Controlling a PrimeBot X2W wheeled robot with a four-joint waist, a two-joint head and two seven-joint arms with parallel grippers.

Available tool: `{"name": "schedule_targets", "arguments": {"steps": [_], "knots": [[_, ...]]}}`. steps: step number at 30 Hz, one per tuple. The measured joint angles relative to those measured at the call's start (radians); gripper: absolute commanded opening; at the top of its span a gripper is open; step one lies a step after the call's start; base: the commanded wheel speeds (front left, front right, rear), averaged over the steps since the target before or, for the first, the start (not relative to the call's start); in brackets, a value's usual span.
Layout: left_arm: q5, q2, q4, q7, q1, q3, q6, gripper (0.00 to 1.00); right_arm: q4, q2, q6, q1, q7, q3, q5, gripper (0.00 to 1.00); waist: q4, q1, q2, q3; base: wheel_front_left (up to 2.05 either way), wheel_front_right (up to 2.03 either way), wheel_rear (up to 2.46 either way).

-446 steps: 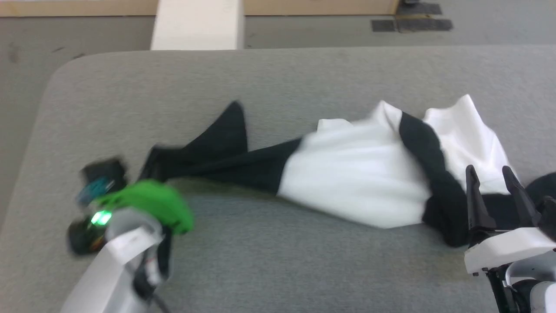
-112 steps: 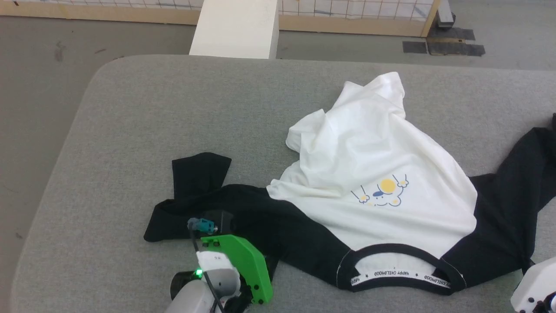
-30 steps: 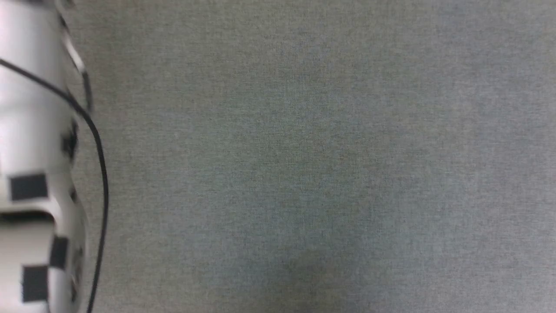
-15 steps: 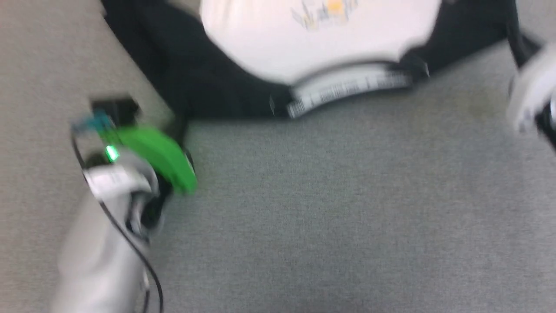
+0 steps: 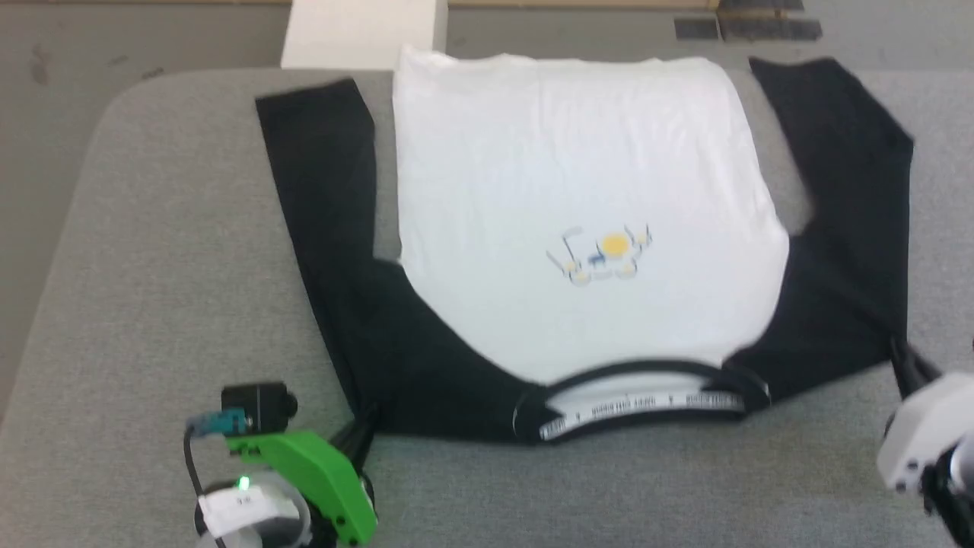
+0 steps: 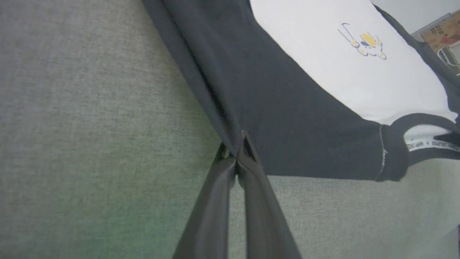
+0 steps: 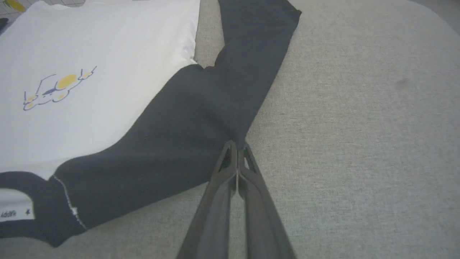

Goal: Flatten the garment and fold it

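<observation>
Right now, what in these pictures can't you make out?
- Neck band lettering: head view, blurred, too small to read.
- Right gripper: head view, partly cut off by the right edge.
- Left gripper: head view, fingers partly behind its green mount.
- Shirt hem: left wrist view, cut by the top edge.

The garment [image 5: 586,190] is seen as soft, matt knitted cloth, lightly creased across the white body. The table top [image 5: 152,266] is covered in grey woven fabric, matt and slightly rough. The left gripper [image 6: 236,153] is made of smooth dark plastic with a dull sheen, the green bracket [image 5: 304,464] of smooth plastic.
</observation>
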Motion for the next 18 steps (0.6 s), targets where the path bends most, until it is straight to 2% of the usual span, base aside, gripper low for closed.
{"name": "schedule_targets", "arguments": {"steps": [8,18], "knots": [[-0.009,0.011,-0.011,0.017,0.084,-0.017,0.023,0.0,-0.044,0.075,0.0,0.135,0.08,-0.065,-0.031,0.0,0.02,0.0,0.0,-0.051,0.0,0.0,0.0],[-0.008,0.003,0.023,0.019,0.111,-0.047,0.023,0.0,0.03,0.091,0.0,0.192,0.112,-0.077,-0.056,0.0,0.024,0.0001,0.0,-0.064,0.0,0.0,0.0]]}}
